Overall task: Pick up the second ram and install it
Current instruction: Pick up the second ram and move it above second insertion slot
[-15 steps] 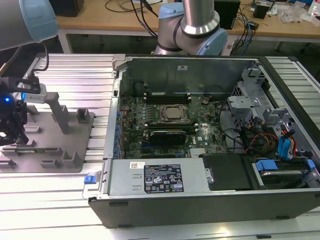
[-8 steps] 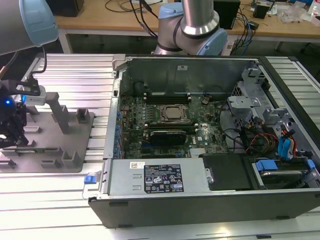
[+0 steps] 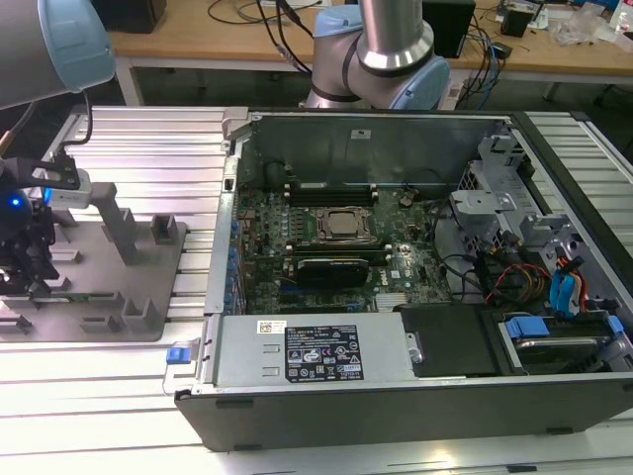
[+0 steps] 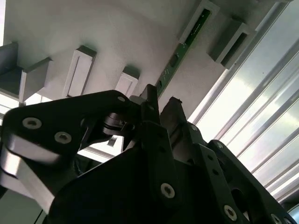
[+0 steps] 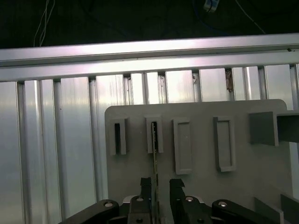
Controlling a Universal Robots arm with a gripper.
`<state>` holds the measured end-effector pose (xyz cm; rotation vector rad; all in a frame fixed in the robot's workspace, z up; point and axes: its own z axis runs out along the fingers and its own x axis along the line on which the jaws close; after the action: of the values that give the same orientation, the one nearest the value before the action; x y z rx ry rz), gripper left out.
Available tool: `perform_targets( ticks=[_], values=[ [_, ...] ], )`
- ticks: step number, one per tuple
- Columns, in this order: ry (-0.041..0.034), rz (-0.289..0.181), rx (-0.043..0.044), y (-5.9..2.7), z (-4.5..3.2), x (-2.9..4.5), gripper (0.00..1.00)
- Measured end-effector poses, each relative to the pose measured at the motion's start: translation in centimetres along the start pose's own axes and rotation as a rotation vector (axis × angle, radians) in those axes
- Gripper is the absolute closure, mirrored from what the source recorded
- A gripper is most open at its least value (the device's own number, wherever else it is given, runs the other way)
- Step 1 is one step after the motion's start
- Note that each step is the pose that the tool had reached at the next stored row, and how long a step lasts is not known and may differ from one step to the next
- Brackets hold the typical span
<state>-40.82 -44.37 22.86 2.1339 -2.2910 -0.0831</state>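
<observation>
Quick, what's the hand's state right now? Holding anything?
Hand: open, straddling the ram stick that stands in the grey tray; not gripping it.

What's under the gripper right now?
The ram, standing on edge in a slot of the tray, runs between the jaws of the open gripper. Its near end is hidden behind the gripper body.
</observation>
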Motion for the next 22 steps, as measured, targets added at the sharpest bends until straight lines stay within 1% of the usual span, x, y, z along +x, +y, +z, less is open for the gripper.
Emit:
perform_targets(
  ticks=[3,6,12,20,21,22],
  values=[
    [0.0018,-0.02,-0.0004,0.0,0.18,0.0,0.72],
    [0.0027,-0.037,-0.0009,0.06,0.75,0.03,0.72],
    [0.0032,-0.044,-0.0012,0.17,2.16,0.08,0.72],
    [0.0032,-0.045,-0.0012,0.18,2.17,0.08,0.72],
    [0.0032,-0.045,-0.0011,0.18,2.17,0.07,0.74],
    [0.0032,-0.045,-0.0011,0.18,2.17,0.08,0.81]
  ],
)
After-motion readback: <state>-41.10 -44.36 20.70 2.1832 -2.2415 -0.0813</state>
